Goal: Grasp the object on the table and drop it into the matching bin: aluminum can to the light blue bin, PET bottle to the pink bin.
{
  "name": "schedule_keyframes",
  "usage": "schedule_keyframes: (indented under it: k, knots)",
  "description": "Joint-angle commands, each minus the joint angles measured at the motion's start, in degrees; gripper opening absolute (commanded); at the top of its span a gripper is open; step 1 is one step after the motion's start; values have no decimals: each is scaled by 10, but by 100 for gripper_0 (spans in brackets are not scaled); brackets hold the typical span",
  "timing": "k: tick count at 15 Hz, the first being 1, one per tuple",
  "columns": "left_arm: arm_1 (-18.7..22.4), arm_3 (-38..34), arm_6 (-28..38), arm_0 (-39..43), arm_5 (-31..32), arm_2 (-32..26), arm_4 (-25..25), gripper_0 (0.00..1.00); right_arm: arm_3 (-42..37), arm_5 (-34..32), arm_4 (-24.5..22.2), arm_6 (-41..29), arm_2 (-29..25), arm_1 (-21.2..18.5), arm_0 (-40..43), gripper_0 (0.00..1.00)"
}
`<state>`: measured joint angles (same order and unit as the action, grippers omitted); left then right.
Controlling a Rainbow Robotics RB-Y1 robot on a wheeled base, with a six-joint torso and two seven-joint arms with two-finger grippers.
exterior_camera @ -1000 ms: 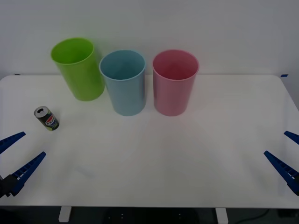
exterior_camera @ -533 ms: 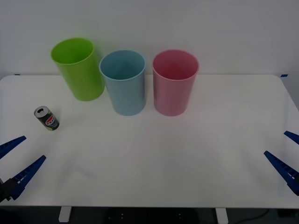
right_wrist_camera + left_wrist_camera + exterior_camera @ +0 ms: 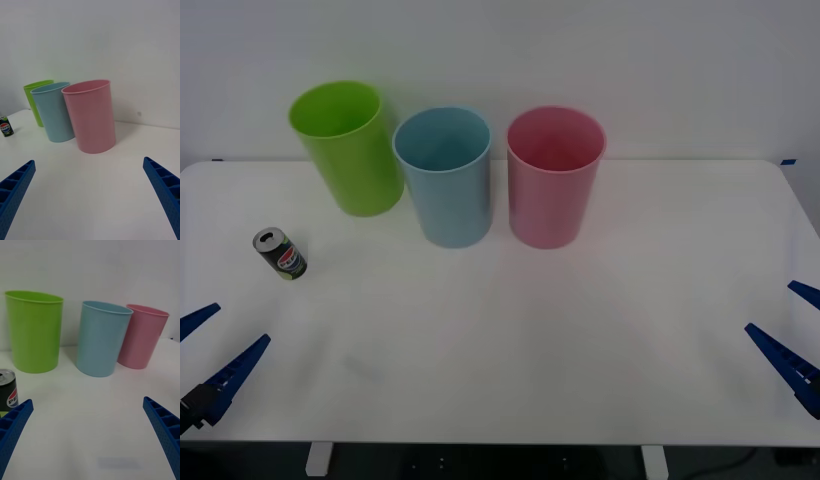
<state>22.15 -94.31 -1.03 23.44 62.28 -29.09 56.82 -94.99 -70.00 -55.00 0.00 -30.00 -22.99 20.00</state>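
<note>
The left gripper (image 3: 208, 358), fingers spread wide and empty, hangs well above the near left edge of the table (image 3: 580, 340). Beyond it stand the light blue bin (image 3: 444, 175) and pink bin (image 3: 555, 175); the aluminum can (image 3: 280, 253) stands upright just ahead. The reach is not yet made: next, straddle the can. The right gripper (image 3: 792, 340) waits open at the right edge

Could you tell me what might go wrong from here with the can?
1. The can is small and stands upright near the table's left edge; a glancing touch from the open left gripper could tip it or roll it off.
2. The blue bin stands close between the green bin and pink bin, so a slightly off release could drop the can into the wrong one.
</note>
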Motion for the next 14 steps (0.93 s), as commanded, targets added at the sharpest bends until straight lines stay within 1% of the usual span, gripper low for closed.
schedule_keyframes:
  k: [1, 4, 11, 13, 14]
  knots:
    - [0, 1, -2, 1, -20, -1, 19, 100, 0, 0, 0, 0, 0, 0, 0, 100]
    - [-1, 2, -2, 0, -54, 3, 32, 100, 0, 0, 0, 0, 0, 0, 0, 100]
    - [-2, 4, 2, -8, -190, 42, 35, 100, 0, 0, 0, 0, 0, 0, 0, 100]
    - [-2, 17, 3, -18, -221, 50, 35, 100, 0, 0, 0, 0, 0, 0, 0, 100]
    - [-2, 32, 2, -29, -223, 48, 35, 100, 0, 0, 0, 0, 0, 0, 0, 100]
